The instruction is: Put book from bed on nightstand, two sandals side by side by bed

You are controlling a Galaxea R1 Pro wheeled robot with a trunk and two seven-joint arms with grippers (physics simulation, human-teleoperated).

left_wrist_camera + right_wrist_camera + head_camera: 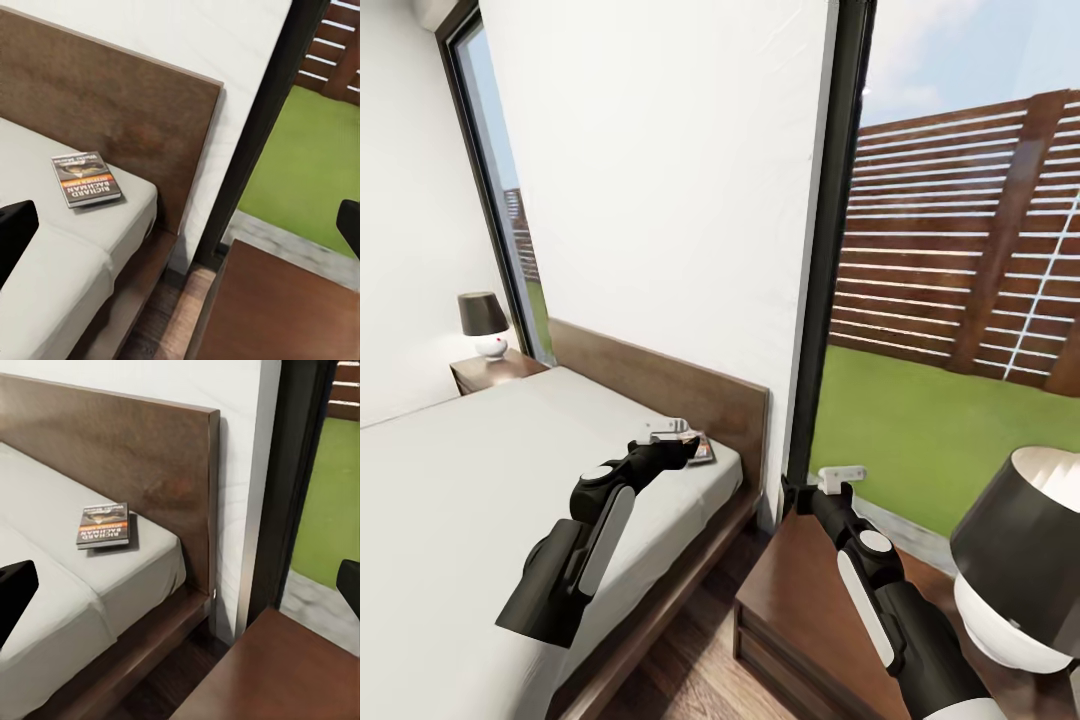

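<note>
Left tool (672, 428) hovers over the bed (470, 470) at the book (701, 449), its black fingers spread wide with nothing between them. Right tool (842, 474), likewise wide and empty, hangs over the near nightstand (800, 590), the one beside the bed's corner under the big window. One book lies flat on the mattress, close to the headboard (660, 385) and near the bed's corner on the window side; it does not look gripped.

By my judgement the step in hand is reaching for the book. Next the left tool must come down over the thin cover, close on an edge, then carry it across to the nightstand's tabletop beside the bed.

Counted: one book, two nightstands, two lamps (482, 322), the far pair beyond the bed. Sandals cannot be counted here.
</note>
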